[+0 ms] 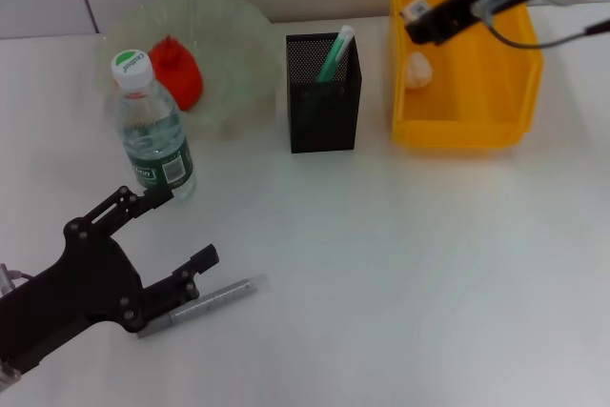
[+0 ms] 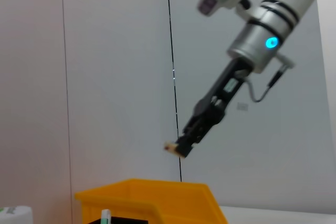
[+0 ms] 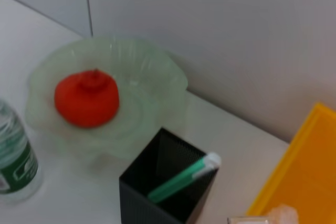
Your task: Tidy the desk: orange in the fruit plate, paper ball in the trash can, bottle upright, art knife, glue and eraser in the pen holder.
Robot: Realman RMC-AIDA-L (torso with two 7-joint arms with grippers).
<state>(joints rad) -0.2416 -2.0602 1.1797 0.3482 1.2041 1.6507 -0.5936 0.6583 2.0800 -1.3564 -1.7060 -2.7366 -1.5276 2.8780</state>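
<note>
- The black mesh pen holder [image 1: 324,94] is taken as the landmark; a green-and-white glue stick [image 1: 335,54] is seen leaning inside it.
- To its left, the orange [image 1: 177,71] is held in the pale green fruit plate [image 1: 229,40].
- The bottle [image 1: 152,131] is stood upright in front of the plate, left of the holder.
- To the holder's right, the paper ball [image 1: 419,69] is seen inside the yellow trash can [image 1: 467,126].
- The right gripper [image 1: 419,28] is held above the can; its fingers are closed on a small object.
- The left gripper [image 1: 181,235] is spread open well in front of the holder, and the grey art knife [image 1: 205,304] is seen lying on the desk [image 1: 400,274] just beside its lower finger.
</note>
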